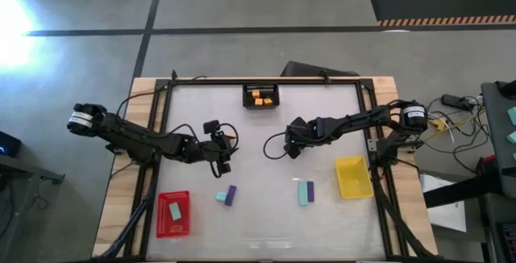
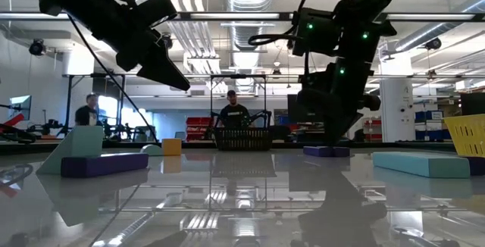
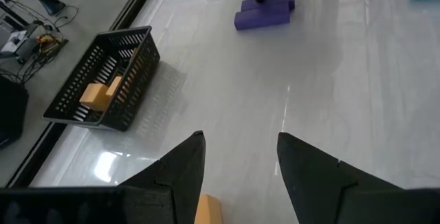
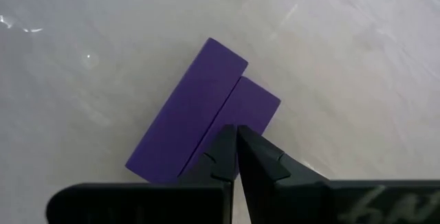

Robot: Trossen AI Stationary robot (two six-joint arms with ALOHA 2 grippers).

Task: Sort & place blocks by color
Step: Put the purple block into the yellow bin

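Waiting nr the table's front edge, a teal block (image 1: 175, 211) is lying in the red tray (image 1: 161, 229), w/ two teal-and-purple pairs (image 1: 226, 195) sitting loose beside it. Mid-table, the right gripper (image 4: 236, 130), fingers pinched together on nothing, is pointing down at the seam between two purple blocks (image 4: 199, 114) lying side by side. It prob. ought to open wide and straddle just one block before lifting. The left gripper (image 3: 240, 141) is hovering w/ fingers spread, empty, its arm reaching in well above the table near an orange block (image 3: 208, 210). Farther back, the black basket (image 3: 141, 59) is holding more orange blocks.
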